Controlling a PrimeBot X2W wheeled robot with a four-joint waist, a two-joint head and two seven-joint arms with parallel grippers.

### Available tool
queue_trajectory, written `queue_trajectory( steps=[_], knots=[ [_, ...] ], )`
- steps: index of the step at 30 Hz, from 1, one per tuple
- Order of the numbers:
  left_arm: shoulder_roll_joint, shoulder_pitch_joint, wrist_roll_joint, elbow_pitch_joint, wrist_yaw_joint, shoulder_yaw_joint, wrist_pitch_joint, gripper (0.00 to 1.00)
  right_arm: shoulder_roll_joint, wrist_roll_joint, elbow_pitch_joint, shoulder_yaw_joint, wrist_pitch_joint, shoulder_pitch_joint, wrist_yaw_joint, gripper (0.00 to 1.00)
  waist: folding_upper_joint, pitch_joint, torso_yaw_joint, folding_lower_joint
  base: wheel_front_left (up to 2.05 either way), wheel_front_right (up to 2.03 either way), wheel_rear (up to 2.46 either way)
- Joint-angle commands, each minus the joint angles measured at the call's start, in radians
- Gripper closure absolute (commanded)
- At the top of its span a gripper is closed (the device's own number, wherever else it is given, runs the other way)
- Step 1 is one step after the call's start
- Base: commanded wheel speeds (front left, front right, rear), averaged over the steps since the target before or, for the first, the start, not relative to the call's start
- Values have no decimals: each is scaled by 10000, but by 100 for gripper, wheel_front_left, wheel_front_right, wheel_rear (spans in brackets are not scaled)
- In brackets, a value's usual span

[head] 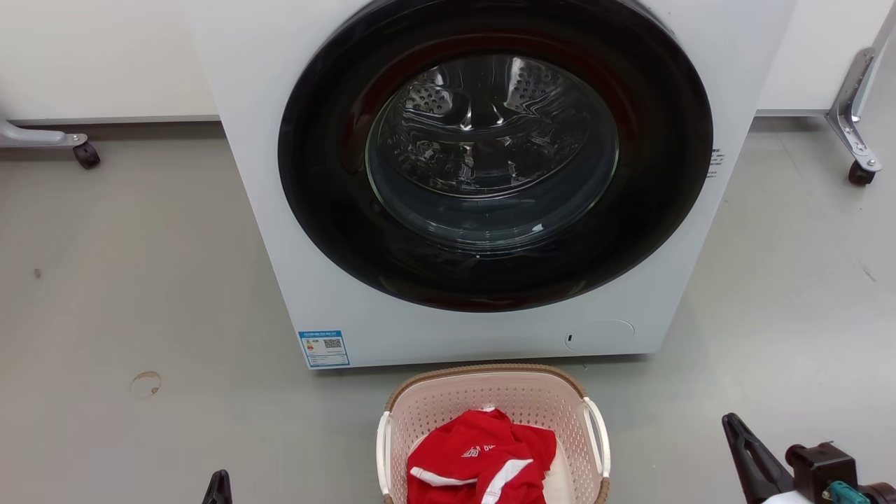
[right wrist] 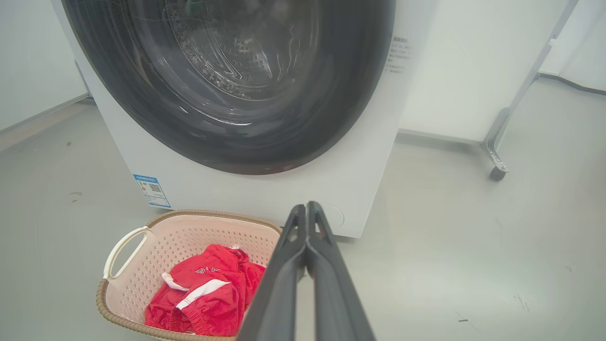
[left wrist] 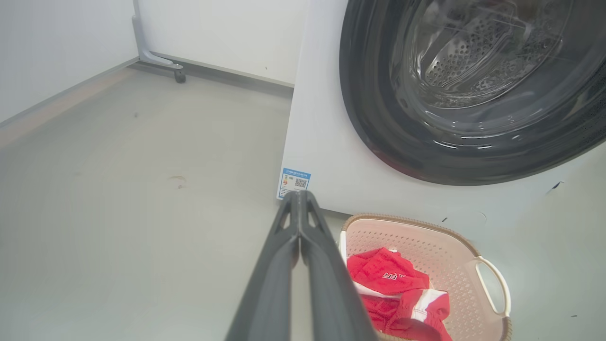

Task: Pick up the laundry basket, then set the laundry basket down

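Note:
The laundry basket (head: 448, 406), pale pink and perforated with a brown woven-look rim and white side handles, stands on the floor just in front of the washing machine (head: 259, 210). A red and white garment (head: 483, 455) lies inside it. My left gripper (left wrist: 299, 196) is shut with nothing between its fingers, and sits left of the basket (left wrist: 426, 251); its tip (head: 219, 488) peeks in at the bottom edge of the head view. My right gripper (right wrist: 306, 209) is shut too, and holds nothing, to the right of the basket (right wrist: 189, 237) and apart from it (head: 735, 428).
The washer's round dark door (head: 493, 140) is shut, close behind the basket. Castered metal legs stand at the far left (head: 84, 154) and far right (head: 857, 168) by the white wall. Grey floor lies open on both sides of the basket.

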Motion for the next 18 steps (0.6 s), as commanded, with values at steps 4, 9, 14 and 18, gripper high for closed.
queue_trajectory(
  steps=[4,9,14,18],
  knots=[
    [76,-283,-507,-291,-63,102,131,100,-234,603,-263,-185,115,-367,2,100,-1,-5,-6,23,0,0,0],
    [62,-353,-1021,-346,-106,149,264,100,-249,1191,-290,-283,254,-431,4,100,-1,38,-16,1,0,0,0],
    [49,-428,-1532,-401,-149,201,402,100,-263,1775,-324,-383,394,-495,6,100,-1,60,-25,0,0,0,0],
    [38,-487,-1943,-444,-184,245,515,100,-274,2244,-352,-464,507,-543,7,100,-1,77,-33,0,0,0,0]
  ],
)
